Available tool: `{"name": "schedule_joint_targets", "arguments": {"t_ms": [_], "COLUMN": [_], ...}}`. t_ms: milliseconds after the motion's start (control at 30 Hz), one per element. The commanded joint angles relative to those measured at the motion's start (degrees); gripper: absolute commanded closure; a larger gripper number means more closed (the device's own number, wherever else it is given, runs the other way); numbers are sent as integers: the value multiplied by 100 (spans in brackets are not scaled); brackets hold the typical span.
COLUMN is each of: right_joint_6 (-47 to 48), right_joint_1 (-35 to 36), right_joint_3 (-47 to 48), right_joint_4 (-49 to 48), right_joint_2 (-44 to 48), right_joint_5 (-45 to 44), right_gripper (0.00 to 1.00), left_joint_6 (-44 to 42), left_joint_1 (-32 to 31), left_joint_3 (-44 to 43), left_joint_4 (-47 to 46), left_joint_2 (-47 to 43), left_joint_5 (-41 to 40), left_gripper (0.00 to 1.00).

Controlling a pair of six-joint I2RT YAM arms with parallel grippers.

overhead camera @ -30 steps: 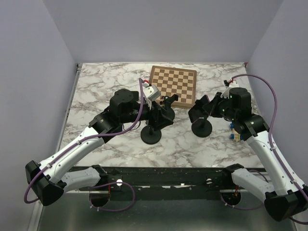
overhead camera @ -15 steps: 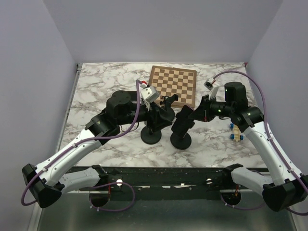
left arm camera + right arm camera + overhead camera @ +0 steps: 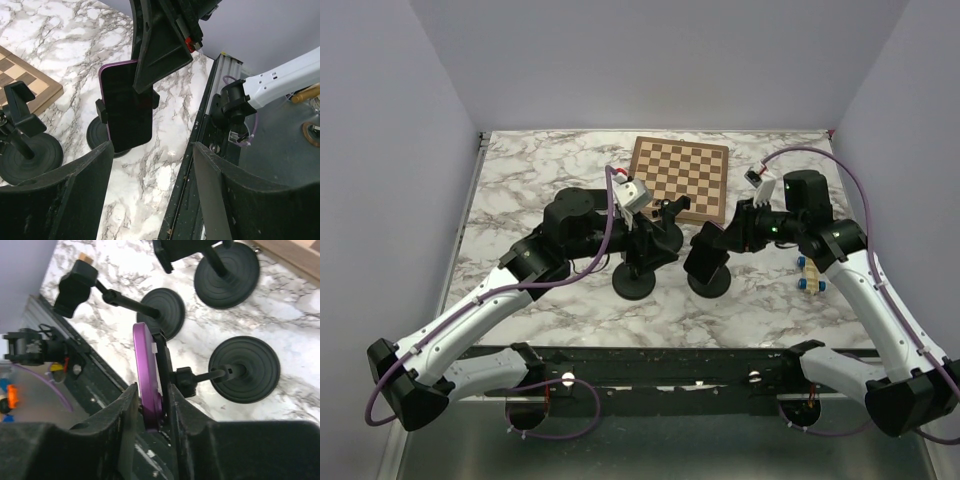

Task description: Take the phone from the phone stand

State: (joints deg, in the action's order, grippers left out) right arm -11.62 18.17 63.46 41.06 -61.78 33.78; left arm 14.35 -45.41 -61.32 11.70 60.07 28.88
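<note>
The phone (image 3: pixel 146 371), purple-edged with a dark screen (image 3: pixel 127 107), sits in the clamp of a black phone stand whose round base (image 3: pixel 245 369) rests on the marble table. My right gripper (image 3: pixel 150 415) is opening around the phone's end, with the clamp plate also between the fingers. From above, the stand holds the phone over its base (image 3: pixel 708 278). My left gripper (image 3: pixel 150 200) is open and empty, close to the phone and facing its screen. From above, the left gripper (image 3: pixel 660 235) is just left of the phone.
Two more empty black stands (image 3: pixel 162 312) (image 3: pixel 227 272) stand near the phone's stand, one (image 3: pixel 633 282) below my left gripper. A chessboard (image 3: pixel 680 178) lies at the back. A small wooden toy with blue wheels (image 3: pixel 808 275) lies right. The table's black front rail (image 3: pixel 200 150) is close.
My right gripper carried the phone and its stand left toward the left gripper, then slightly back right. The left arm has barely moved.
</note>
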Motion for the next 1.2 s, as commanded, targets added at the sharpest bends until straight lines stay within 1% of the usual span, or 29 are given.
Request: {"name": "schedule_joint_targets", "arguments": {"t_ms": [0,100,200,267,333,433,500,567,667,733,800,900,1000,1067,1167], "right_joint_6": [50,-27,-263,-559,-879,-1303,-1470,-1518,-1518,-1434,-1448,-1454,-1417,-1390,-1386], "right_joint_1": [15,19,17,19,19,19,18,18,19,20,19,19,19,20,19], "right_joint_3": [175,235,309,351,338,246,112,37,43,52,83,46,26,6,91], "right_joint_4": [235,333,442,498,478,307,71,-74,-147,-169,-173,-296,-309,-282,-140], "right_joint_2": [46,133,277,384,572,987,1288,1520,1820,1989,2137,2372,2502,2525,2513], "right_joint_5": [-479,-724,-1170,-1630,-2088,-2496,-2432,-2311,-2327,-2322,-2358,-2253,-2273,-2304,-2366], "right_gripper": [57,38,20,12,7,4,3,3,3,3,3,3,3,2,2], "left_joint_6": [-14,41,85,71,-46,-495,-779,-953,-904,-765,-757,-873,-815,-811,-923], "left_joint_1": [-28,-32,-45,-59,-61,-55,-54,-22,136,245,297,360,435,451,481], "left_joint_3": [-126,-63,39,133,133,6,-161,-475,-1069,-1169,-1168,-1446,-1525,-1616,-1837], "left_joint_4": [-73,-236,-532,-813,-1025,-1099,-1070,-807,-371,-529,-674,-542,-877,-1025,-824], "left_joint_2": [114,174,286,411,580,843,1056,1374,1872,2070,2222,2592,2883,3075,3369], "left_joint_5": [16,176,217,108,28,315,574,648,836,1140,1202,1474,2142,2452,2473], "left_gripper": [25,22,18,17,14,10,7,6,5,5,3,3,3,3,4]}}
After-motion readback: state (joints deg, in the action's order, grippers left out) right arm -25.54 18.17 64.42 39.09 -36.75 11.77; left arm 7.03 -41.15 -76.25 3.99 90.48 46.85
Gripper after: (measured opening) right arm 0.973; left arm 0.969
